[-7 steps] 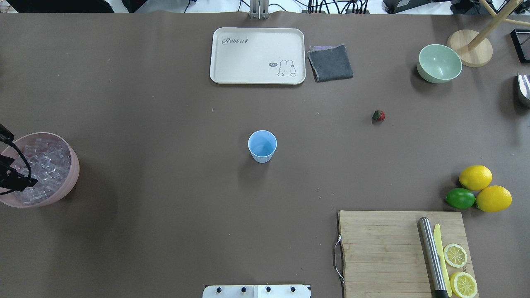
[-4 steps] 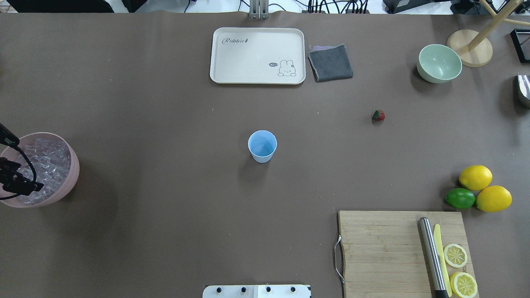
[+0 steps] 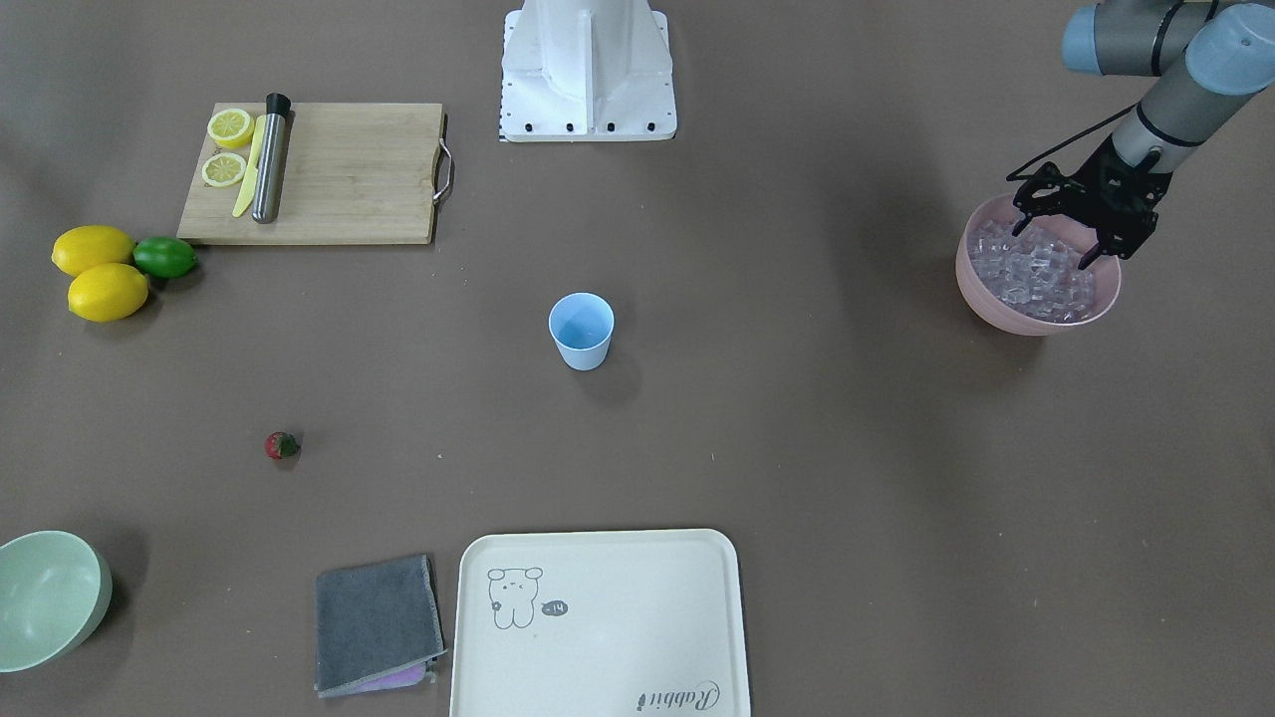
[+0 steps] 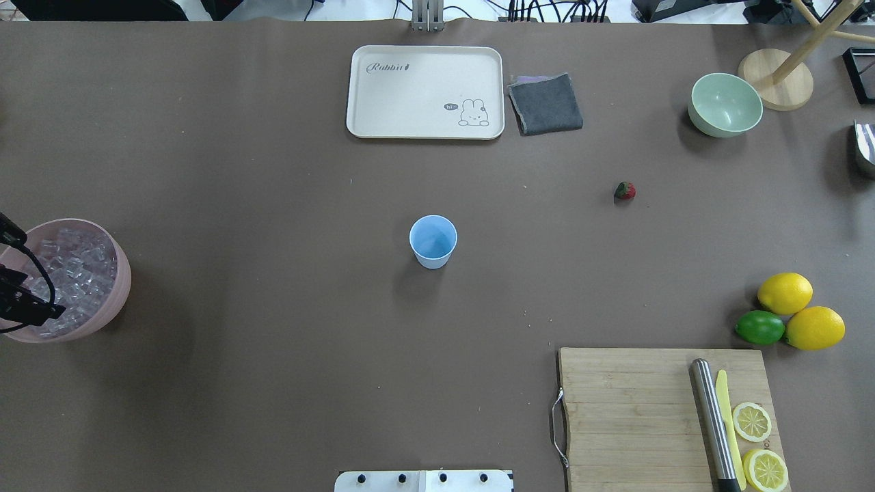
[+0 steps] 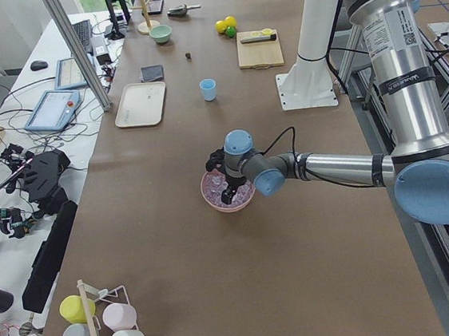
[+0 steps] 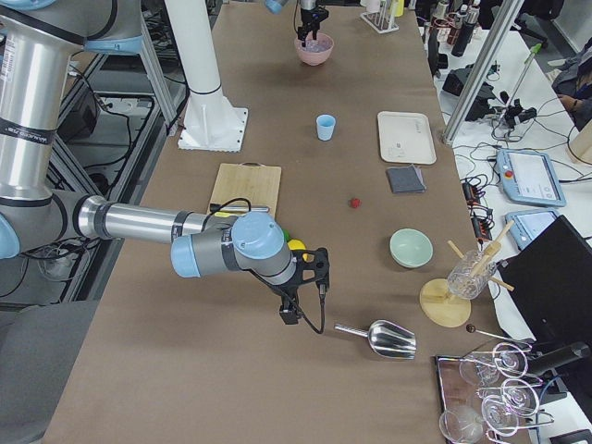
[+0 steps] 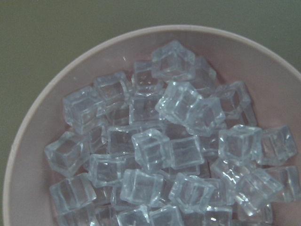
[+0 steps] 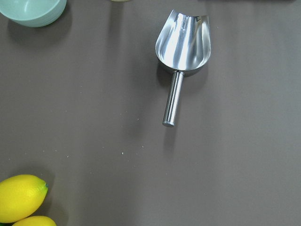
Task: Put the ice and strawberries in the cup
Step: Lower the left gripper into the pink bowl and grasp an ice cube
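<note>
Exterior front-facing: left pincer hangs over the pink bowl at the robot's left end of the surface. Jaws are spread wide and point down at the ice. We see nothing between them, and we can't tell if the tips touch the cubes. Left wrist view is mostly the bowl, heaped with clear cubes.

Cup stands upright mid-surface, well apart from the pink bowl, with its blue bottom visible from overhead. Strawberry lies on the bare surface on the robot's right half, well apart from the cup, roughly between the cup and the green bowl.

Right pincer shows only in the exterior right view, high over the surface just beside the lemons. It is open. Its wrist view looks straight down on a steel scoop lying flat, handle toward the camera's bottom edge, with a lemon in the lower left corner.

Lime touches the two whole lemons. Board near the robot's base carries two lemon halves, a yellow knife and a steel rod. Tray and a folded grey cloth sit side by side at the far edge.
</note>
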### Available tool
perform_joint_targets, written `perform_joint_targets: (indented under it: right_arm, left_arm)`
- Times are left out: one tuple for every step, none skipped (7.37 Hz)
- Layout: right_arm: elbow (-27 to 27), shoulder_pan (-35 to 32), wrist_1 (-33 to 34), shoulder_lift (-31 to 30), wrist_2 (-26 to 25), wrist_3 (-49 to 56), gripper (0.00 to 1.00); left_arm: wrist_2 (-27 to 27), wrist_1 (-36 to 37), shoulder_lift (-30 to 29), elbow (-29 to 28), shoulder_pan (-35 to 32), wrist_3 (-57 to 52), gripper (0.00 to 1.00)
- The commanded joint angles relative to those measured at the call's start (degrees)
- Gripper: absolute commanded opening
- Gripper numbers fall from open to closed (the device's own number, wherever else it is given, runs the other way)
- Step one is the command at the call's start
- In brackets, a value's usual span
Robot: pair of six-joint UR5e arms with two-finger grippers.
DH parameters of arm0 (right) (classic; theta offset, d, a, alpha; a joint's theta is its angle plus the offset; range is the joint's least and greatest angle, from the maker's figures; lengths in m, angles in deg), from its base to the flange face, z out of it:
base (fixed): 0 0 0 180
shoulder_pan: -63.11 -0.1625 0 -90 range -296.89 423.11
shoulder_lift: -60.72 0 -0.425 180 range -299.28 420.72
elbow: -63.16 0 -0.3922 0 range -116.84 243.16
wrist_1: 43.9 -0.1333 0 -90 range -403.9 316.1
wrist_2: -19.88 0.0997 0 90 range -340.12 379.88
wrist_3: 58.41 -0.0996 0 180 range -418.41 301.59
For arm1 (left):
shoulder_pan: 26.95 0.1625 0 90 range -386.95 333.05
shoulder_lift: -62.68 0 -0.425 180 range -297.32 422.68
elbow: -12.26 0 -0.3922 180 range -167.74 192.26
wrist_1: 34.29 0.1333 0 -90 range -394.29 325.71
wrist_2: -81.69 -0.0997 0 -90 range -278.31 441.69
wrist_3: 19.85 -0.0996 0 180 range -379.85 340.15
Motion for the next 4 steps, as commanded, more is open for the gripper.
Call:
perform_joint_targets:
  right_arm:
    - [0.0, 0.0, 0.0, 0.0, 0.0, 0.0, 1.00]
    - [0.0, 0.0, 0.0, 0.0, -0.1, 0.0, 1.00]
    - [0.0, 0.0, 0.1, 0.1, -0.1, 0.0, 1.00]
    - [0.0, 0.0, 0.0, 0.2, -0.1, 0.0, 1.00]
  left_arm:
    - [-0.6, -0.1, -0.1, 0.0, -0.1, 0.0, 0.93]
    - [-0.6, 0.0, -0.3, 0.0, -0.1, 0.0, 0.89]
    - [-0.6, 0.1, -0.5, -0.1, -0.1, 0.1, 0.81]
    - [-0.5, 0.0, -0.6, -0.5, -0.1, 0.1, 0.75]
